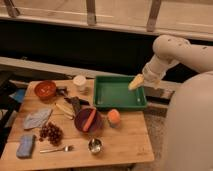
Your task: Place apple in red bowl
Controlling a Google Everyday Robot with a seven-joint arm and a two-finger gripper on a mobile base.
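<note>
A smooth white arm holds its pale yellow pincer (136, 82), fingers spread wide and empty, over the 2 o'clock corner of a rectangular green tray (117, 93). The round peach apple (114, 117) rests on the wooden tabletop (120, 145), at 3 o'clock from a purple bowl (79, 123). The round red bowl (45, 90) sits at the tabletop's 10 o'clock.

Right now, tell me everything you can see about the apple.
The apple is small, round and whole, orange-peach with a paler side. It rests on the wooden table, just in front of the green tray and close beside the purple bowl. Nothing holds it; the open gripper hovers over the tray's right edge.
</note>
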